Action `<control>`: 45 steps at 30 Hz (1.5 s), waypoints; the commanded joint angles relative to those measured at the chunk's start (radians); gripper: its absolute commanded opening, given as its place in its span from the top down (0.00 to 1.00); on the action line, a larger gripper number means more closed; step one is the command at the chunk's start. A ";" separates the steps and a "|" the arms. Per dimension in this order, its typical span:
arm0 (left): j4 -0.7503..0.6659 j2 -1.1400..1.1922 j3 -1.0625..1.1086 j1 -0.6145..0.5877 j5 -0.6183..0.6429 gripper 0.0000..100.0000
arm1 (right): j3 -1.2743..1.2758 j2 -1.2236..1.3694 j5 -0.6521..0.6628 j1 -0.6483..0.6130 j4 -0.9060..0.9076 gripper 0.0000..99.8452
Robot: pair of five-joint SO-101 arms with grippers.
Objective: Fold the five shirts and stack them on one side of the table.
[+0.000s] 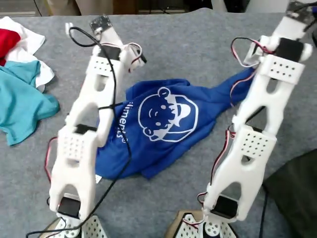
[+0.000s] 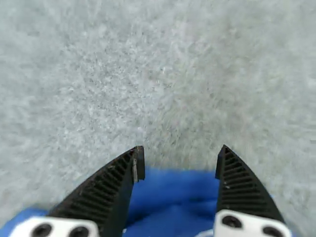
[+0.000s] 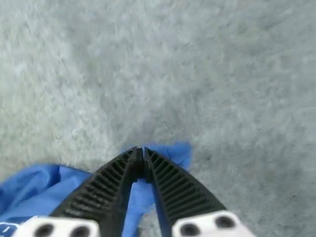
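Observation:
A blue shirt (image 1: 163, 139) with a white cartoon face lies crumpled on the grey table between my two arms. One corner of it is drawn out toward the right arm (image 1: 257, 124). My right gripper (image 3: 143, 153) is shut on that blue corner (image 3: 170, 153), well above the table. The left gripper (image 2: 180, 158) stands open just above the far edge of the blue shirt (image 2: 173, 202), with nothing between its fingers and bare grey table beyond. The left arm (image 1: 94, 104) covers the shirt's left side in the high view.
A heap of other shirts sits at the table's far left: red (image 1: 7, 39), white (image 1: 29, 37) and teal (image 1: 20, 99). A dark cloth (image 1: 297, 193) lies at the right front edge. Bare grey table (image 1: 188, 44) stretches behind the blue shirt.

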 commanded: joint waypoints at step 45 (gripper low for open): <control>0.371 0.486 -0.730 0.037 0.054 0.98 | 0.001 0.061 -0.043 -0.087 -0.075 0.99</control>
